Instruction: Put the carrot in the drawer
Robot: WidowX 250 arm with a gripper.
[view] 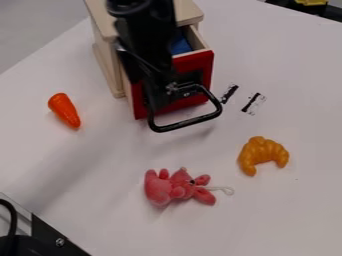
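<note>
Carrot [65, 110]: because it tapers, pinching could roll it.
Hand [157, 92]: apart or together, cannot tell.
Drawer [200, 62]: bumped handle [188, 123] could shut it.

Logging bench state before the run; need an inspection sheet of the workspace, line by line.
Surface: white tabletop, two small black-and-white marks right of the drawer.
Job's things: carrot lying on the tabletop, left of the wooden cabinet; red-fronted drawer partly open, something blue inside.
Clutter: pink plush toy with white string; toy croissant.
Claw: black, in front of the drawer; state can't be told.
Cables: thin one along the arm; black one at the lower left edge.
Surroundings: grey floor upper left.
</note>
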